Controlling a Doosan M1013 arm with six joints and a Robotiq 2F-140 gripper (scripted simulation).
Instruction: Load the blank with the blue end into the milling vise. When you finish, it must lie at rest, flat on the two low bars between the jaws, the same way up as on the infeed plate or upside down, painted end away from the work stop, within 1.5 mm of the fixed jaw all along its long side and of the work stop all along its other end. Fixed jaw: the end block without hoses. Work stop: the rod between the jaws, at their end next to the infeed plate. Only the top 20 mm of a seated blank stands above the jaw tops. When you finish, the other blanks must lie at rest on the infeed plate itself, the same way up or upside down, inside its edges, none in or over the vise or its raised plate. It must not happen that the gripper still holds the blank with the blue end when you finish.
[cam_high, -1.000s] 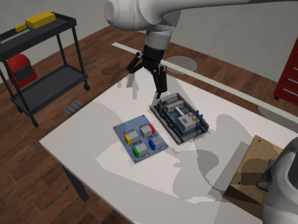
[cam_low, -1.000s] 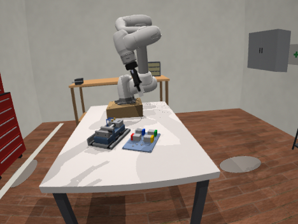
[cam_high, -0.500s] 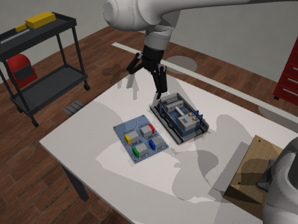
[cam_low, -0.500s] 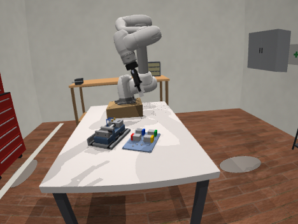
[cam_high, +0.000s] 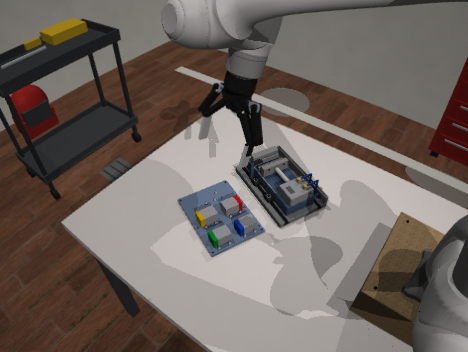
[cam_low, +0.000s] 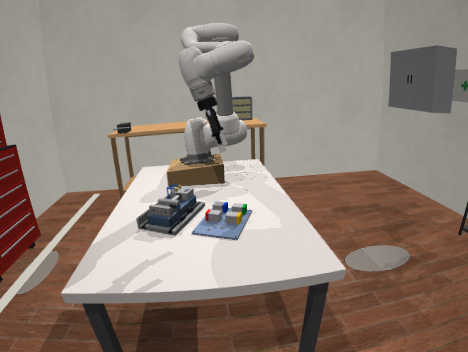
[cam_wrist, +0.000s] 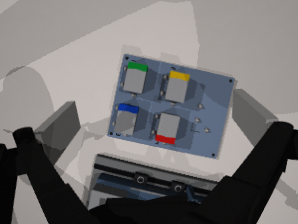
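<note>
On blue plate, grey blank with blue end (cam_high: 246, 226) (cam_low: 220, 206) (cam_wrist: 126, 120), gripper (cam_high: 227, 130) (cam_low: 222, 148) (cam_wrist: 153, 109) wide.

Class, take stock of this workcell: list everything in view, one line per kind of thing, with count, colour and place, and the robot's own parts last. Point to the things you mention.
table (cam_high: 140, 280) (cam_low: 200, 280): one, white-topped, centre
infeed plate (cam_high: 192, 200) (cam_low: 215, 231) (cam_wrist: 215, 107): one, blue, on the table
blanks: four, grey, each with one painted end (blue, green, yellow, red), on the plate
milling vise (cam_high: 297, 191) (cam_low: 167, 218): one, grey and dark blue, beside the plate
shelf cart: one, black, off the table
boxes: two, yellow, cart top
drawer cabinet: one, red, on the floor
workbench: one, wooden, behind the arm
wall cabinet: one, grey, on the wall
arm (cam_high: 220, 22) (cam_low: 225, 55): one, light grey, on a wooden block
end effector (cam_high: 225, 131) (cam_low: 221, 146) (cam_wrist: 153, 109): one, black, open, at the arm's end
</note>
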